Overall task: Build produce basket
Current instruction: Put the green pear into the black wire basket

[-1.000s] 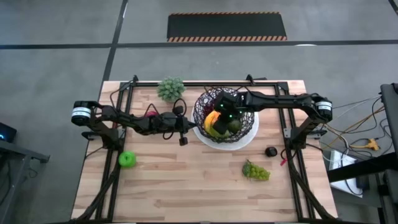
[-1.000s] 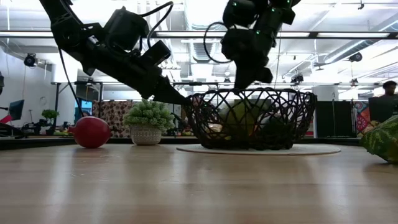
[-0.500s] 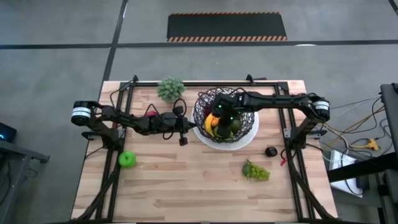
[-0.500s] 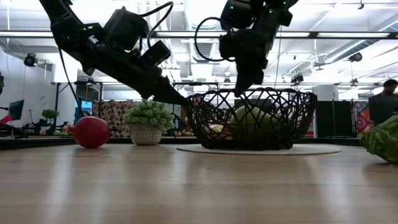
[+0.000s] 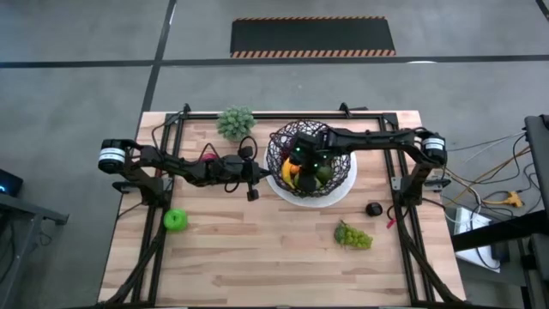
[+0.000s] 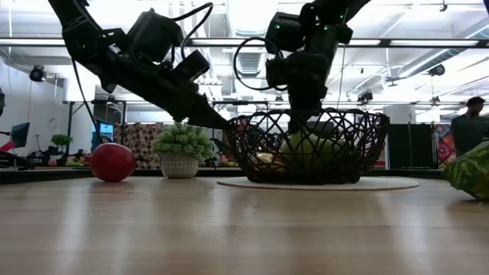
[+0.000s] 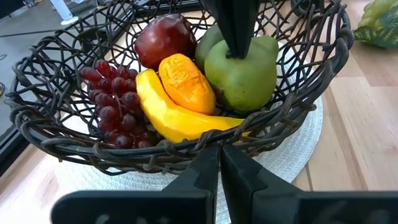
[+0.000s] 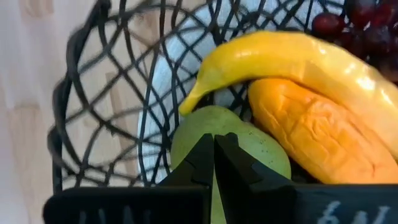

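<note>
The black wire basket stands on its white plate at the table's far middle. In it lie a yellow banana, an orange carrot piece, a red apple, purple grapes and a green pear. My right gripper reaches down into the basket, shut, at the pear's top. My left gripper is shut at the basket's left rim. A green apple, green grapes and a red pomegranate rest on the table. My left gripper meets the basket's rim wire on its left side, coming slanting down from the table's left. The shut tips sit right at the wire; whether a strand is pinched between them does not show. The basket stays on its plate. My right gripper comes from above, pointing down, and its shut fingers meet the pear's top. The fingers hide what lies between them. The pear sits in the basket against the banana and the carrot piece.
A grey-green potted plant stands at the far edge, left of the basket. A small black object lies right of the plate. Bare wood fills the near half of the table.
My right gripper has moved a little lower into the basket, still shut. The pear has shifted slightly inside the basket with it.
</note>
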`<action>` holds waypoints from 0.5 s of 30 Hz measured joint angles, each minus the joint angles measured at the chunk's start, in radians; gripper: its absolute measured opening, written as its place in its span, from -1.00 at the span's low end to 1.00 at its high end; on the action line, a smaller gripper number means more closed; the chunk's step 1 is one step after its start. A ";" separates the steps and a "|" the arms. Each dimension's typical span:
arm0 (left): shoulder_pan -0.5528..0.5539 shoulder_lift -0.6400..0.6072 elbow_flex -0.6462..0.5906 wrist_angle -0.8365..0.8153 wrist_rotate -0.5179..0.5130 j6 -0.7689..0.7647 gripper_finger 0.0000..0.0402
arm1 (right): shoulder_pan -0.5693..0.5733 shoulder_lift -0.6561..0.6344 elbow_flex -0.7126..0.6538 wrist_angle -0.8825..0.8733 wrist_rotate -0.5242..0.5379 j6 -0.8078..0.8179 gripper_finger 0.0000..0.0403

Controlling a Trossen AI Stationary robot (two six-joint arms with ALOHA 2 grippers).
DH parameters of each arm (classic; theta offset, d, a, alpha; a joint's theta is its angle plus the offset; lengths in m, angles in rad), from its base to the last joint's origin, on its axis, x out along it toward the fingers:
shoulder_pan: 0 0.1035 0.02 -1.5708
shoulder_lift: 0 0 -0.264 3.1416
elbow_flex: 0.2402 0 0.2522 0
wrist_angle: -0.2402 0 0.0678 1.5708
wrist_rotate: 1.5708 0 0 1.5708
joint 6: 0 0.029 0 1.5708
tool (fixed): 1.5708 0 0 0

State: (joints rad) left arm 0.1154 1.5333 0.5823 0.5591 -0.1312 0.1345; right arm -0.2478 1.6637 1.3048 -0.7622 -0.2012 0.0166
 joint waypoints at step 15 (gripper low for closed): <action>0.000 0.000 0.000 0.000 0.004 -0.001 -0.99 | -0.070 0.036 -0.002 -0.014 0.027 0.156 -0.96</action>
State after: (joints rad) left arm 0.1158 1.5333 0.5823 0.5594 -0.1268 0.1337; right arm -0.3177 1.7000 1.3029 -0.7757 -0.1741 0.1721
